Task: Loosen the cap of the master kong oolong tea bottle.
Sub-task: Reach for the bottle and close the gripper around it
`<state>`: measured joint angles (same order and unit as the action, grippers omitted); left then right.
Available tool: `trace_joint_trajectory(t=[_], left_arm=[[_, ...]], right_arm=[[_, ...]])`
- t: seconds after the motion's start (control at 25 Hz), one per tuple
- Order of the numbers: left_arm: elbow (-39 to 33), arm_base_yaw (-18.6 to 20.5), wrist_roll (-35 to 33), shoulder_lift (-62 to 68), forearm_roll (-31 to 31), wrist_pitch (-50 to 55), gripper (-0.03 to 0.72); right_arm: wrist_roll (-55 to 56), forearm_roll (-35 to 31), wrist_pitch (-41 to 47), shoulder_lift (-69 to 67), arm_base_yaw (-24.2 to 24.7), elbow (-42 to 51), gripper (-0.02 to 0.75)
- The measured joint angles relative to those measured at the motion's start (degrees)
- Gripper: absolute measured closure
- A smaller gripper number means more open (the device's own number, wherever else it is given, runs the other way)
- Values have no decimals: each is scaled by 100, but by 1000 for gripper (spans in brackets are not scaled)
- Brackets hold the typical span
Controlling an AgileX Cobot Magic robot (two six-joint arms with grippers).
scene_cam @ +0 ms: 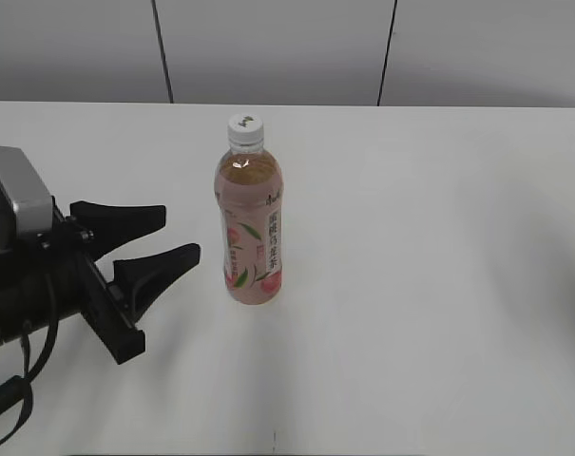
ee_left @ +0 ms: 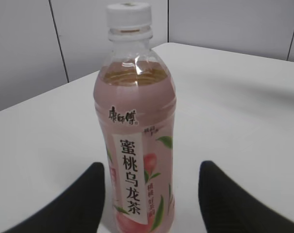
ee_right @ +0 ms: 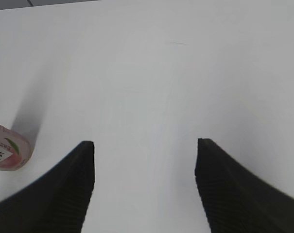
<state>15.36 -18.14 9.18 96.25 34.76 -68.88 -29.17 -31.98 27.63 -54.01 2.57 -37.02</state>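
From outside, my left pincer (scene_cam: 178,237) waits spread beside the upright master kong oolong tea bottle (scene_cam: 250,228), cap (scene_cam: 246,126) on; its wrist camera frames the body for bracing; my right pincer (ee_right: 144,160), spread, hovers well clear.

The bottle (ee_left: 134,141) carries a pink label (ee_left: 137,179) with the dark brand script 康師傅 near its top, and below it a white vertical strip printed in dark characters 蜜桃乌龙茶. Small print beside the strip and on a red patch at the label's left edge is too fine to read. In the exterior view the same label shows only as blurred characters, and the mark on the cap (scene_cam: 246,124) cannot be read.
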Motion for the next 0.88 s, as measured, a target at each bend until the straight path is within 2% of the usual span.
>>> trace_joint_trajectory(t=[0.24, 0.4, 0.52, 0.88], left_arm=[[0, 0, 0, 0, -115, -9, 307], [0, 0, 0, 0, -477, -9, 232], [29, 0, 0, 21, -520, -15, 185], [58, 0, 0, 473, -497, -33, 172]], right_arm=[[0, 0, 0, 0, 0, 0, 244], [0, 0, -7, 0, 0, 0, 244], [0, 0, -7, 0, 0, 0, 244], [0, 0, -7, 0, 0, 0, 244]])
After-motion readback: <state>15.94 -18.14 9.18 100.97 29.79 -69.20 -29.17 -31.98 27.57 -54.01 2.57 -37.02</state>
